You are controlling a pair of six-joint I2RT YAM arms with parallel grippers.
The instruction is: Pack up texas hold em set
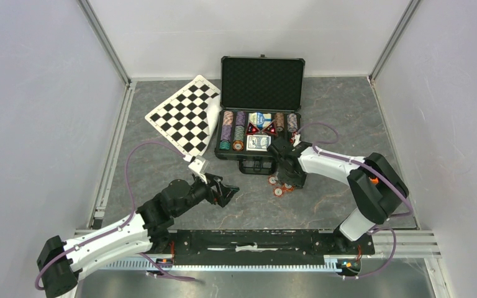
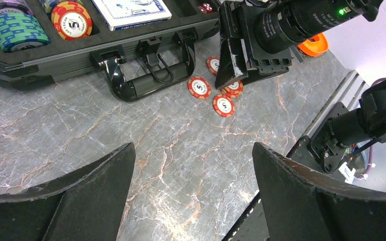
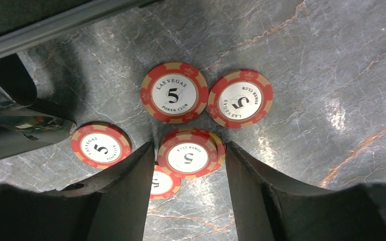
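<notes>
The black case (image 1: pixel 261 77) lies open at the back, its tray holding rows of chips, card decks and red dice; its front rim (image 2: pixel 55 65) and handle (image 2: pixel 146 83) show in the left wrist view. Several red "5" poker chips (image 1: pixel 279 185) lie loose on the table in front of the handle, also in the left wrist view (image 2: pixel 199 87). My right gripper (image 3: pixel 188 145) is down at the table, open, its jaws closely straddling a small stack of two chips (image 3: pixel 188 156). It also shows from above (image 1: pixel 289 180). My left gripper (image 2: pixel 193 150) is open and empty over bare table (image 1: pixel 227 192).
A black-and-white checkered board (image 1: pixel 186 115) lies left of the case, partly touching it. An orange tape-like object (image 2: pixel 314 45) sits behind the right arm. Grey walls and rails enclose the marble table (image 1: pixel 161 167). The arms' base rail (image 1: pixel 254 242) runs along the near edge.
</notes>
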